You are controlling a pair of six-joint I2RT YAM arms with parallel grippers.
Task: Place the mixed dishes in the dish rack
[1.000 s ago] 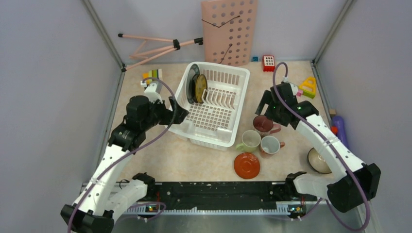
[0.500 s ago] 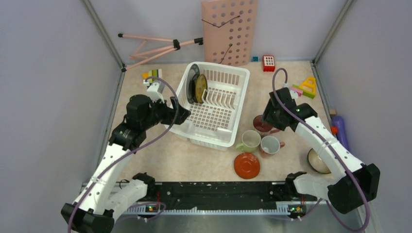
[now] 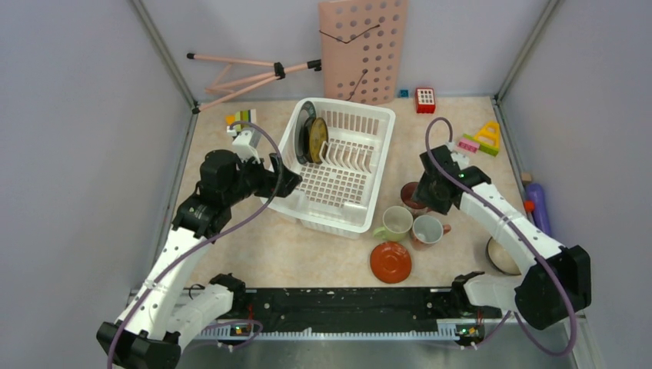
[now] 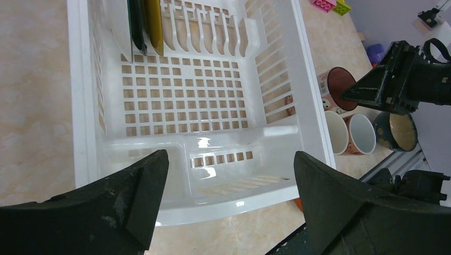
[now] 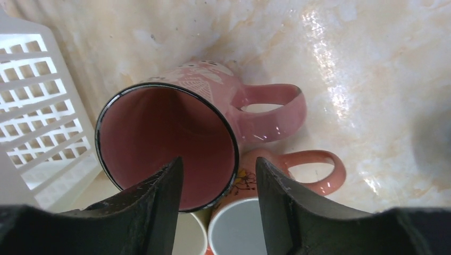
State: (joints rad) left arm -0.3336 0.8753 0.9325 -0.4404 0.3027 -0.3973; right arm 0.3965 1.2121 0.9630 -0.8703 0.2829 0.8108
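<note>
The white dish rack (image 3: 338,165) holds black and yellow plates (image 3: 311,138) upright at its far left; it fills the left wrist view (image 4: 186,106). My left gripper (image 3: 281,181) is open and empty at the rack's near left edge (image 4: 228,180). My right gripper (image 3: 427,188) is open just above the maroon mug (image 5: 159,143), one finger over its inside, the other outside its rim. The pink mug (image 5: 314,170) and the pale-green mug (image 3: 396,223) stand against it. The orange saucer (image 3: 390,261) and the bluish bowl (image 3: 503,255) sit nearer the front.
A pink perforated board (image 3: 363,50) and a pink tripod (image 3: 246,73) lie at the back wall. Toy blocks sit at the back (image 3: 424,98), at the right (image 3: 486,138) and left of the rack (image 3: 240,119). A purple bottle (image 3: 538,204) lies by the right wall.
My right gripper has moved forward and down from behind the maroon mug to sit over its rim. The left arm has barely moved.
</note>
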